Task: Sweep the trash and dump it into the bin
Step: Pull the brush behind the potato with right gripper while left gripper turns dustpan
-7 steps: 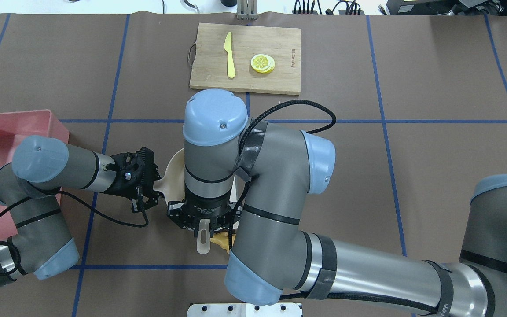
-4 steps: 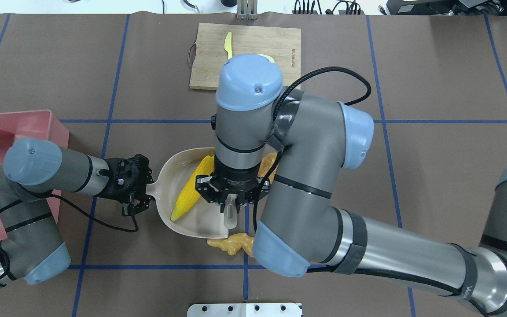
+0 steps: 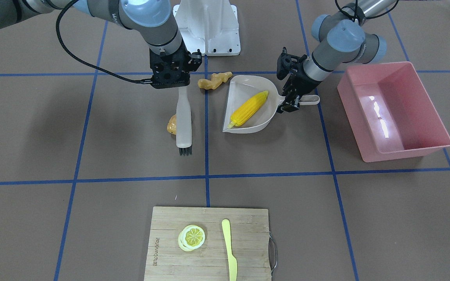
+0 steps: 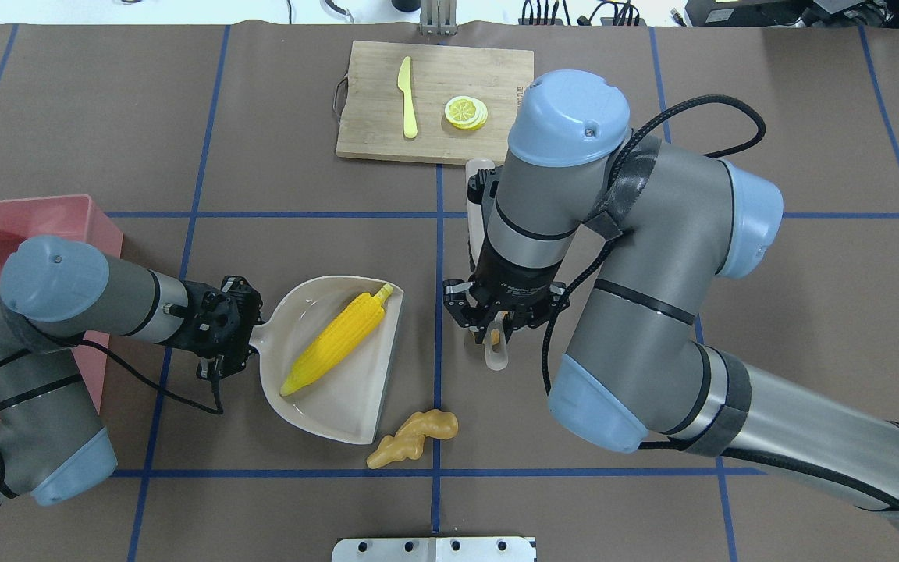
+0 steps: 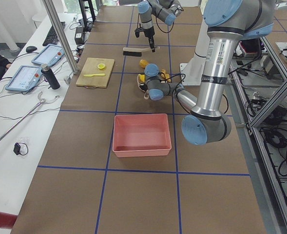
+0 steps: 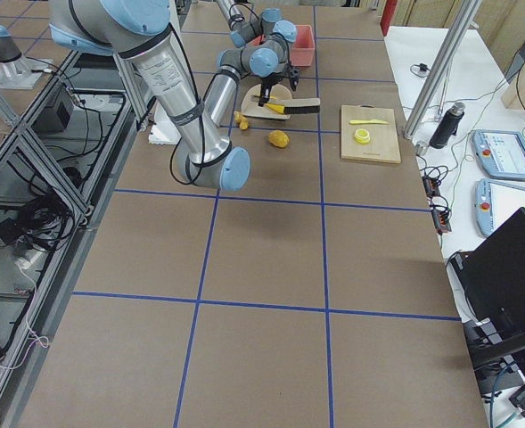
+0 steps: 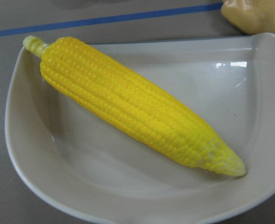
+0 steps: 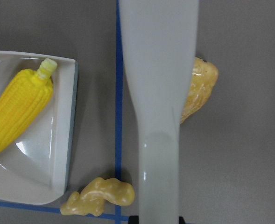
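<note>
Seen from overhead, the right gripper (image 4: 490,334) has swung off the dustpan (image 4: 344,394) to its 3 o'clock. Its jaws are clamped on the brush (image 3: 183,121), wrist pointing down, with the potato (image 3: 171,124) beside the brush. The left gripper (image 4: 235,343) clasps the dustpan's handle, forearm low. The corn (image 4: 336,347) lies inside, the ginger (image 4: 412,437) is just outside at 5 o'clock, and the bin (image 3: 404,150) is at 9 o'clock.

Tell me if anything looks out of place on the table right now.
Only the corn cob lies in the dustpan. The ginger root lies just outside its corner, and the potato sits beside the brush, unswept.
</note>
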You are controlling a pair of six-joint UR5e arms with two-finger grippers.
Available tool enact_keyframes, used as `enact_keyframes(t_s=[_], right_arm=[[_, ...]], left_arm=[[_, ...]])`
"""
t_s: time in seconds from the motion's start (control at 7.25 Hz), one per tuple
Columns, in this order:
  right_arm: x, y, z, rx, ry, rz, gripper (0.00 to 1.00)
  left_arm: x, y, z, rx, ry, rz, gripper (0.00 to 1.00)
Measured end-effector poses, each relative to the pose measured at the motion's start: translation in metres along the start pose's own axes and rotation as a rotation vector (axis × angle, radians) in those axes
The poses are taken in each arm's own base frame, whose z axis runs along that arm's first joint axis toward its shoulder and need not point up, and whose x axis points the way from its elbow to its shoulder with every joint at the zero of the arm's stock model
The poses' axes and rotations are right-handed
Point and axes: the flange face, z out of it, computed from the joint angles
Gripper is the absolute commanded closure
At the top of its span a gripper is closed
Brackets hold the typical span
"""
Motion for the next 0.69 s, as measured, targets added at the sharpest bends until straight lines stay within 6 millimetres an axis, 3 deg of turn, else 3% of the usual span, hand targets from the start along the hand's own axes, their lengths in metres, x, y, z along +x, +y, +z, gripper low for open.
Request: enact_keyframes(t_s=[0.41,0.69], right_arm=[[0.033,0.013,0.018,-0.026,0.030,0.022,1.00],[0.039,0.027,0.045,-0.059,0.068,0.012,1.00]], left_arm=[[0.002,0.005,-0.002,-0.020,0.009,0.036,1.00],[0.003,0.010,0.002,-0.047,0.025,0.024,1.00]])
